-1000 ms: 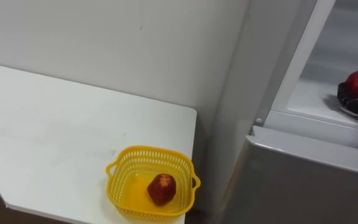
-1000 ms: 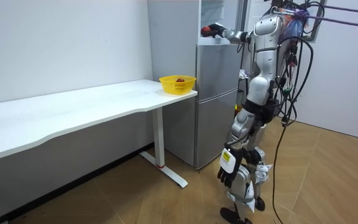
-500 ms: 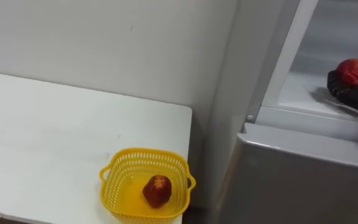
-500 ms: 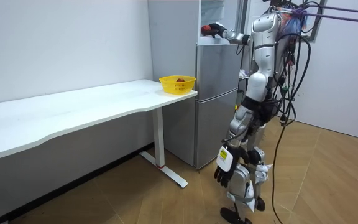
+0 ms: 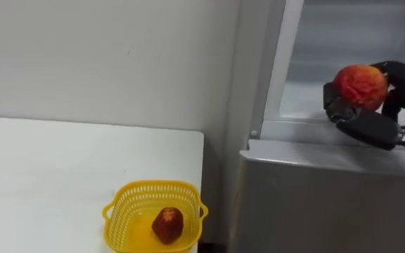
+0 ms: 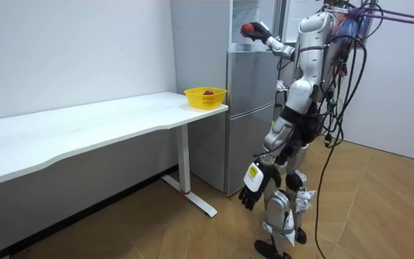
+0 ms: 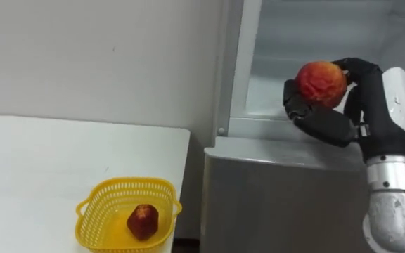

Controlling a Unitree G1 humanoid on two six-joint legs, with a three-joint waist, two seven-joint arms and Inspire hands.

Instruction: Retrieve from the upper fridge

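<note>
The right robot hand (image 7: 323, 125) has lifted the round red-orange fruit (image 7: 321, 83) off the upper shelf of the grey fridge (image 5: 315, 200), fingers curled round it. Well down-left, on the white table (image 5: 48, 176), the yellow plastic basket (image 5: 153, 186) holds a dark-red fruit (image 5: 167, 224) and is probably the drop spot. The room view adds the left robot hand (image 6: 250, 196) hanging low.

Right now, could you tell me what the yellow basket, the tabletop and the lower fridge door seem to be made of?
Yellow basket: probably moulded plastic, glossy, judging by its even lattice walls. Tabletop: smooth matte white, likely laminate board. Lower fridge door: grey, satin, flat, probably painted or coated metal.
</note>
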